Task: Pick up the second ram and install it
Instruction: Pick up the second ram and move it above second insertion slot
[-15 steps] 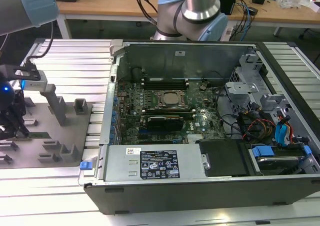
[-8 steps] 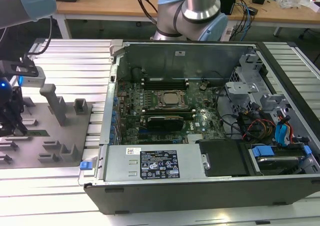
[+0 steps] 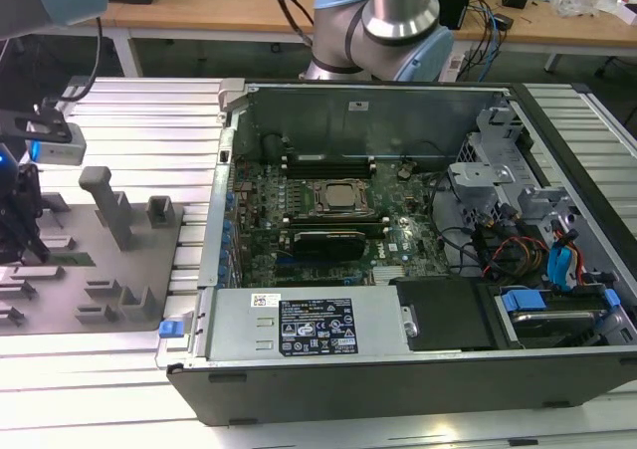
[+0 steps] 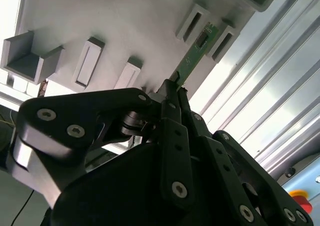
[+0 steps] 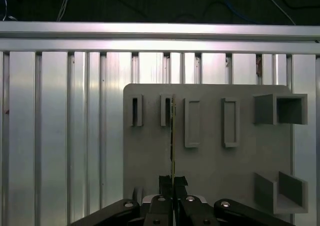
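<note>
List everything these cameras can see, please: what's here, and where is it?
table: one, silver, slotted, under everything.
fixture plate: one, grey, on the table at the exterior view's left.
second ram: one, green, on edge over the fixture plate, far end between two holders.
computer case: one, black and grey, open, exterior view's middle and right.
motherboard: one, green, inside the case.
power supply: one, grey, labelled, along the case's near edge.
robot arm: one, silver and light blue, behind the case.
gripper: one, black, closed on the second ram's near end.
</note>
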`<state>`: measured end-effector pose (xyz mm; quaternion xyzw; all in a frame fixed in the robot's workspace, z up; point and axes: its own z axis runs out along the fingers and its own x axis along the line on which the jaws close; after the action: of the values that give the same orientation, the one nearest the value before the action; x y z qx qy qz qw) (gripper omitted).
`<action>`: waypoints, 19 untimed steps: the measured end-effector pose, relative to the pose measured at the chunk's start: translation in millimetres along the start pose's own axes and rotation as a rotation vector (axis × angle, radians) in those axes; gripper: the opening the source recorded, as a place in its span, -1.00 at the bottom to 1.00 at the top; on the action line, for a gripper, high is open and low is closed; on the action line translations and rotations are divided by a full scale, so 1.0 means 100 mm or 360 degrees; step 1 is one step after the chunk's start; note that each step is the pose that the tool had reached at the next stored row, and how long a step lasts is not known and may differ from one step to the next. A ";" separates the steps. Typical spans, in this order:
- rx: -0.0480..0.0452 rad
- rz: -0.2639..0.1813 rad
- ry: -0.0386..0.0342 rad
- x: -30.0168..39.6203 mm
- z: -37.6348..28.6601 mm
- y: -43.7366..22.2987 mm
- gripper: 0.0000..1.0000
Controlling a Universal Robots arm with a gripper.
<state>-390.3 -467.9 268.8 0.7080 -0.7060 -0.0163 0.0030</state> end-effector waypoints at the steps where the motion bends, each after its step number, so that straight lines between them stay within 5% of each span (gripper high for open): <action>1: 0.0000 0.0000 0.0000 0.000 -0.019 0.001 -0.73; 19: 0.0000 0.0000 0.0000 -0.004 -0.229 0.004 -0.73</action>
<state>-390.1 -467.9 291.7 0.7080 -0.7060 -0.0163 0.0030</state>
